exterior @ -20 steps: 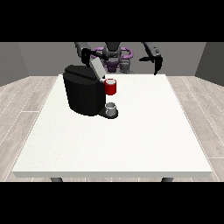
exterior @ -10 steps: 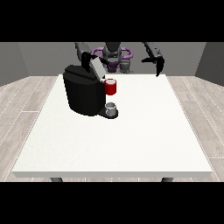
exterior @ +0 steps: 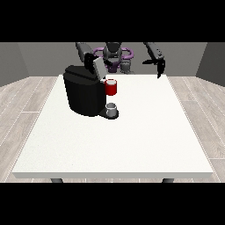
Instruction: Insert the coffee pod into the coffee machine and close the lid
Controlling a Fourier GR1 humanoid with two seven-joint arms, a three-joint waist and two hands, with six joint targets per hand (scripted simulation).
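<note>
Since the earlier frames, the hand at the view's right (exterior: pixel 159 65) has lifted slightly and swung a little further out; the hand at the view's left (exterior: pixel 90 58) has moved down toward the raised lid of the coffee machine (exterior: pixel 83 90).

Right-side hand: hangs above the far edge of the surface (exterior: pixel 132 140), fingers pointing down, holding nothing; curl cannot be judged. Left-side hand: close to the raised lid (exterior: pixel 98 67), finger state cannot be told.

Red thing at the machine (exterior: pixel 111 87) sits at the open front. Below it a grey thing (exterior: pixel 112 108) rests on the machine's base; cannot confirm it is the pod. Pod not identified elsewhere.

Risk (judgement): if the lid is pushed down with no pod seated, the task ends incomplete. A push from behind could also shift the machine.
</note>
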